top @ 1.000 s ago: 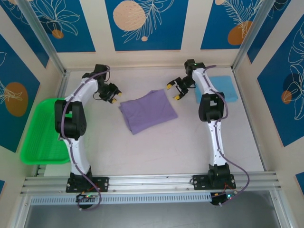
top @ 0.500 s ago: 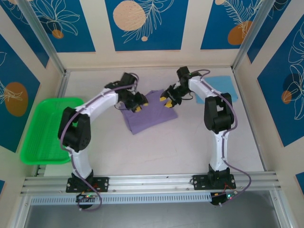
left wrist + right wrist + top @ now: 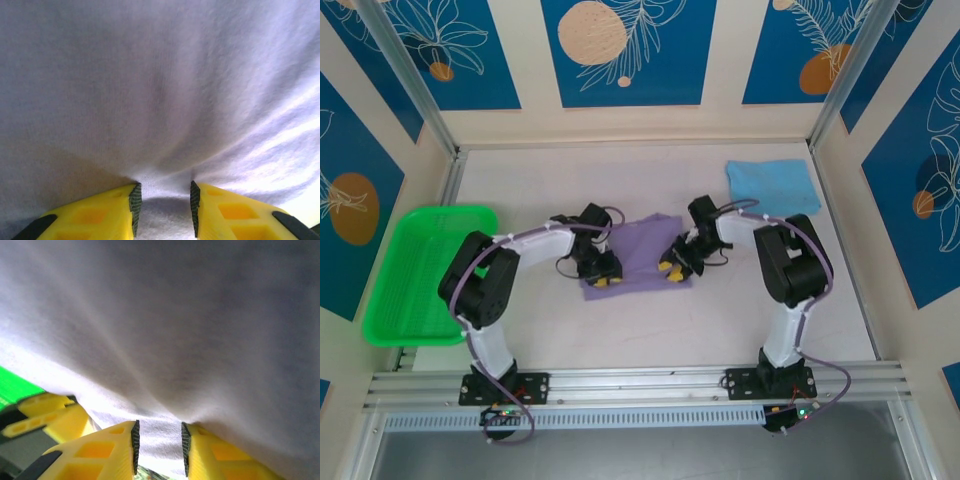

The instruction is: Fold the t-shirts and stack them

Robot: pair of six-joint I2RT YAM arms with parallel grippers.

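Top external view shows both arms bent low over the purple tee (image 3: 638, 246), which lies as a folded slab at the middle of the tabletop (image 3: 620, 345). The left hand (image 3: 601, 279) sits on the tee's near edge at about 7 o'clock and the right hand (image 3: 671, 268) at about 5 o'clock, so the two share that edge a little apart. That spacing looks chosen to carry the edge evenly, without the middle sagging or a corner trailing.

From the left wrist, the yellow fingers (image 3: 134, 199) stand part open over pale cloth, a gap between their dark pads, and taut creases fan away from that spot. I take this hand to be pressing on the tee, not clamped. The right wrist gives the same picture: fingers (image 3: 134, 442) part open on a ridge of cloth, so that hand doesn't look closed on the tee either.

The blue tee (image 3: 770, 183) rests folded at 1 o'clock, well apart from the arms, and the green tray (image 3: 415, 285) sits at 9 o'clock. My guess is that another fold is in hand, with the near edge to go toward 12 o'clock before the purple goes onto the blue.
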